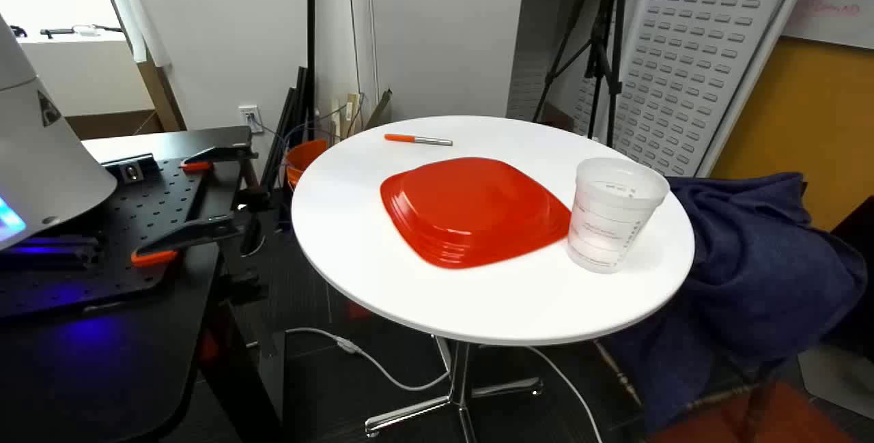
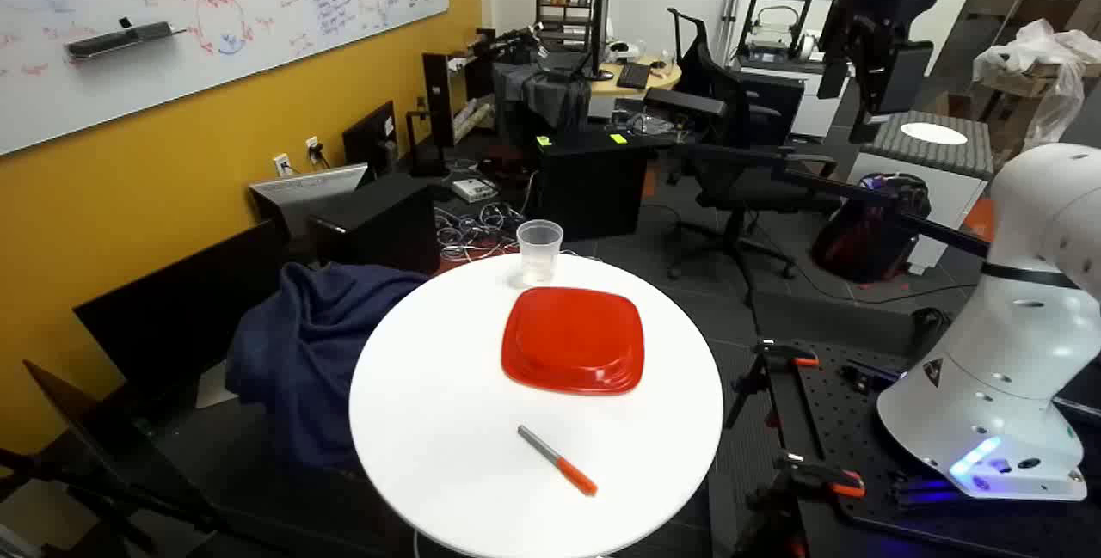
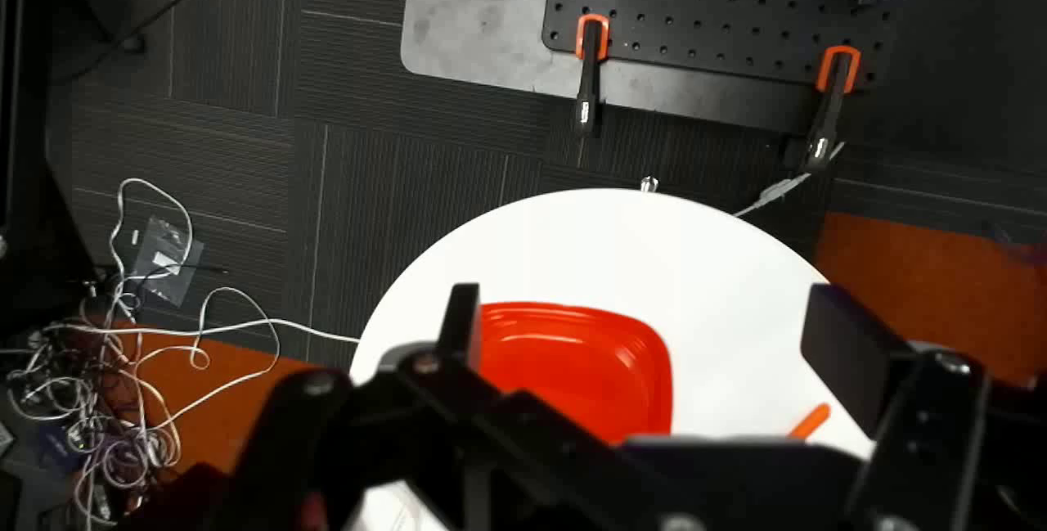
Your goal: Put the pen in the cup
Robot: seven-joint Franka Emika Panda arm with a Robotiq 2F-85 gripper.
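The orange pen with a grey section lies on the round white table. It also lies there in an exterior view. In the wrist view only its orange end shows; the gripper hides the rest. The clear cup stands upright on the table, across the red plate from the pen; it also shows in an exterior view. In the wrist view a sliver of what looks like the cup shows at the bottom. My gripper is wide open and empty, high above the table.
A red rounded-square plate lies upside down on the table between pen and cup; it also shows in an exterior view. A dark blue cloth hangs beside the table. The robot's black bench with clamps stands opposite.
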